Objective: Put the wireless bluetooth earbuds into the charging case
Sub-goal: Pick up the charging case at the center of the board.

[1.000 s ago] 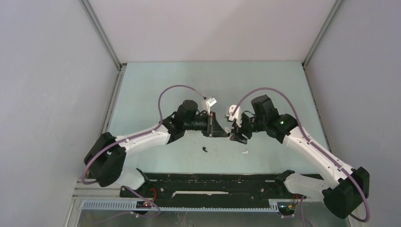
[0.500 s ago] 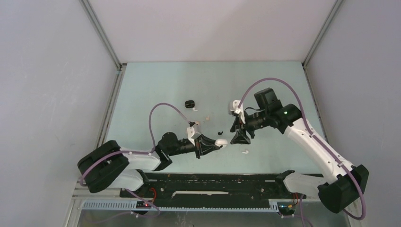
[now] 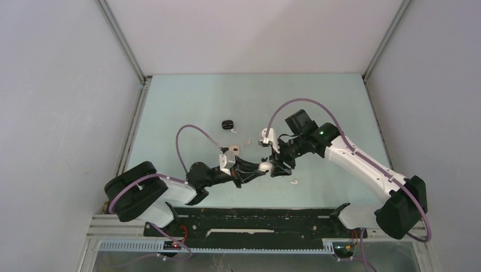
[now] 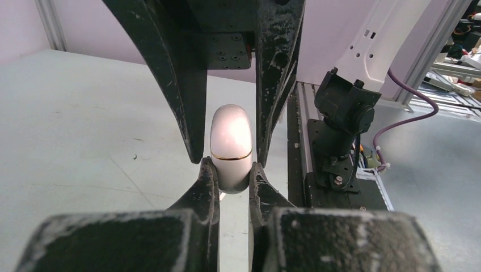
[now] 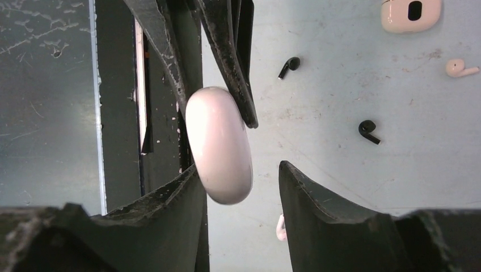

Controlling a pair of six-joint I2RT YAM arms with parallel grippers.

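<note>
Above tabletop (image 3: 187, 102) centre: left claw (image 4: 230, 168) clamped on charging case (image 4: 231, 141) from 9 o'clock, steadying; right claw (image 5: 238, 168) apart, straddling from 3 o'clock, probably to open it.

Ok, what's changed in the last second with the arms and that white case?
The left gripper, shut on the white case, drew back toward the near edge. The right gripper followed and now straddles the case, jaws open. The white earbud nearby stayed put.

Charging case (image 4: 231, 133): glossy smooth white plastic, thin gold band (image 4: 231, 157). Left gripper (image 4: 231, 170): matt black, scuffed. Table (image 5: 340, 96): matt.
</note>
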